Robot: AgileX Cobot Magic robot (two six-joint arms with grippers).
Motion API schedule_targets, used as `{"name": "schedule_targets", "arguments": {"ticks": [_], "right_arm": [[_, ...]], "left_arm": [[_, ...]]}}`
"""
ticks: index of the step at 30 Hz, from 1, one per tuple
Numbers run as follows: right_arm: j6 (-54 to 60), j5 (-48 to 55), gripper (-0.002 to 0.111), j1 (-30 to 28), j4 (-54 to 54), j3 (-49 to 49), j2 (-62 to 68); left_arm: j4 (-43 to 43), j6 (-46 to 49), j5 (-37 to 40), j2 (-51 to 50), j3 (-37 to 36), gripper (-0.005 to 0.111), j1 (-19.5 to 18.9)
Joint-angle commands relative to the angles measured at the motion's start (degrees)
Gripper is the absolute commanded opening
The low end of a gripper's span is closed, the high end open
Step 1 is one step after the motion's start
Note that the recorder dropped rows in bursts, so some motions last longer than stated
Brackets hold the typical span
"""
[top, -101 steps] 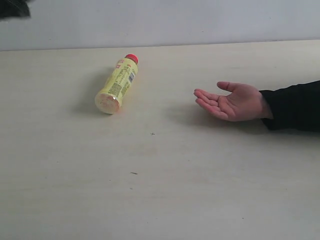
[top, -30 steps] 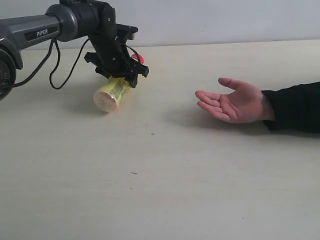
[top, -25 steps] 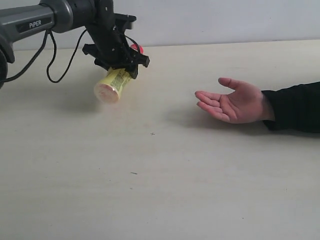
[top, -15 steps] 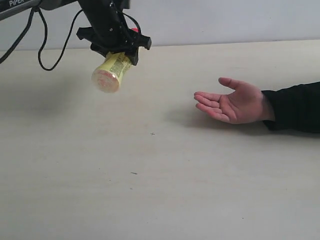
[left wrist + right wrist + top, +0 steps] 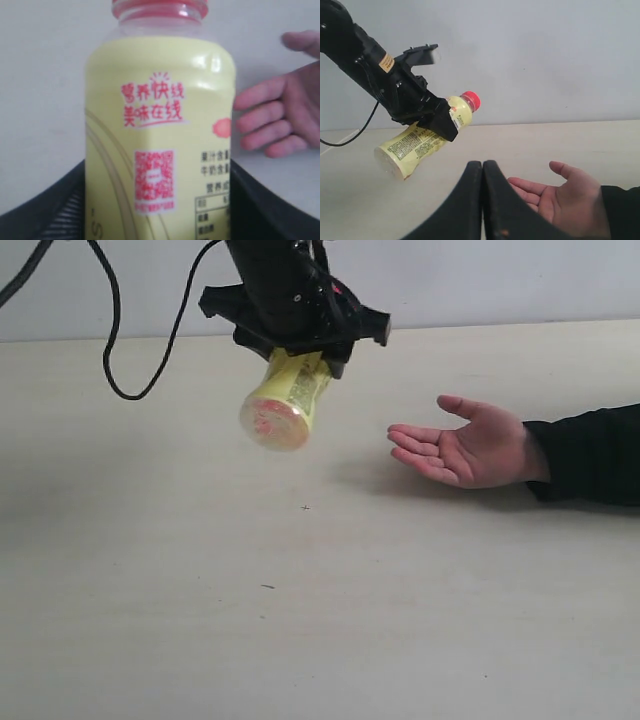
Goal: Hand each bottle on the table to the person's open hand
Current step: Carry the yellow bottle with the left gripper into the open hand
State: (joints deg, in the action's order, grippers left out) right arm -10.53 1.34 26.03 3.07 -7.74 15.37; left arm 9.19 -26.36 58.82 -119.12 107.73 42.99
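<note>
One yellow bottle [image 5: 282, 405] with a red cap, tilted base-down, pinched by the left gripper [image 5: 300, 345] in the air near the open hand [image 5: 470, 450], not touching it. Right gripper [image 5: 482, 169]: fingers pressed together, holding nothing.

The left claw [image 5: 297, 355] is matt black, and the yellow bottle [image 5: 283, 400] between its fingers is pale lemon, with a red cap [image 5: 159, 7] on a clear neck just beyond the claw. On the side facing the claw's camera, the label carries red Chinese characters with a red underline, a red QR code [image 5: 154, 180] on a white patch, small dark print and darker tan-brown curved stripes. The bottle's base [image 5: 272, 426], below the claw, shows pinkish orange. The right claw [image 5: 482, 200] is black too. Beyond the left claw are a pinkish hand [image 5: 468, 446] with a black sleeve [image 5: 590, 454], above the pale beige table [image 5: 300, 630] with its tiny dark specks.
</note>
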Motion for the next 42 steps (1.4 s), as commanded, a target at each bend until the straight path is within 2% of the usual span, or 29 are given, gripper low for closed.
{"name": "schedule_targets", "arguments": {"ticks": [1, 5, 10, 14, 18, 31, 42], "right_arm": [[0.0, -0.2, 0.000, -0.1, -0.1, 0.0, -0.2], [0.0, -0.2, 0.000, -0.1, -0.1, 0.0, -0.2], [0.0, -0.2, 0.000, -0.1, -0.1, 0.0, -0.2], [0.0, -0.2, 0.000, -0.1, -0.1, 0.0, -0.2], [0.0, -0.2, 0.000, -0.1, 0.0, 0.0, -0.2], [0.0, -0.2, 0.000, -0.1, 0.0, 0.0, -0.2], [0.0, -0.2, 0.000, -0.1, -0.1, 0.0, -0.2]], "left_arm": [[0.0, -11.1, -6.6, 2.9, -1.2, 0.000, 5.2], [-0.8, -21.5, -15.0, 0.5, -1.2, 0.000, 9.0], [-1.2, -32.8, -24.5, -4.6, -1.2, 0.000, 9.6], [-7.0, -33.4, -33.4, -9.0, -1.2, 0.000, 9.6], [-10.6, -34.5, -38.4, -13.0, -1.1, 0.000, 9.0], [-11.6, -35.7, -39.3, -15.6, -1.1, 0.000, 7.1], [-11.6, -35.7, -43.6, -16.7, -1.1, 0.000, 5.4]]}}
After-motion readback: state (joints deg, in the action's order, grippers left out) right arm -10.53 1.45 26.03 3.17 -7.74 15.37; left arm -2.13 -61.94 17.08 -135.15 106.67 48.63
